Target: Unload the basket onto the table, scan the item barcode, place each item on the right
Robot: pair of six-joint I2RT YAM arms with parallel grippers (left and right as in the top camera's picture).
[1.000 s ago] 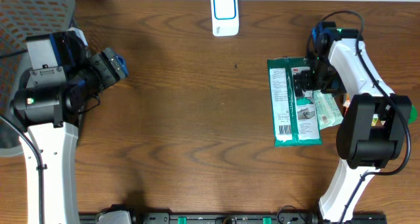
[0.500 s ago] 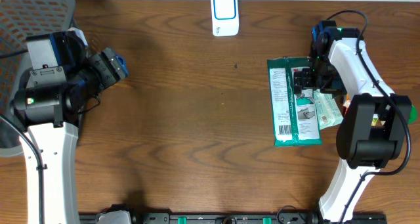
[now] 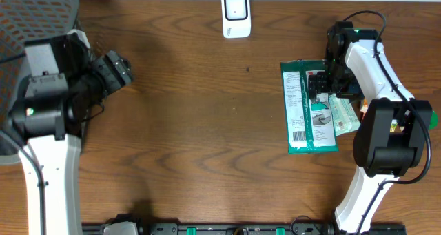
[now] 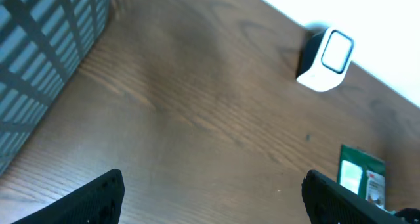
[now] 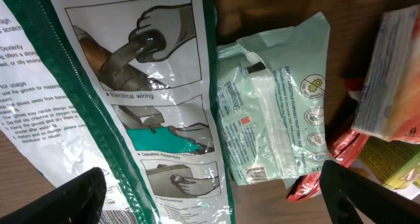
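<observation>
**Scanner lamp gone dark; item not yet lifted.**
The scanner (image 3: pixel 236 14) at 12 o'clock glowed blue a moment ago and is now unlit. The green glove packet (image 3: pixel 303 111) lies flat at 3 o'clock, and the right gripper (image 3: pixel 319 87) is spread wide above it, holding nothing. I judge the scan is still to come. The left gripper (image 4: pixel 213 201) is wide and empty. The contents of the mesh basket (image 3: pixel 34 4) at 10 o'clock cannot be seen.

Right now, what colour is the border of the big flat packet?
Dark green, all round the packet. The overhead view shows it best.
</observation>
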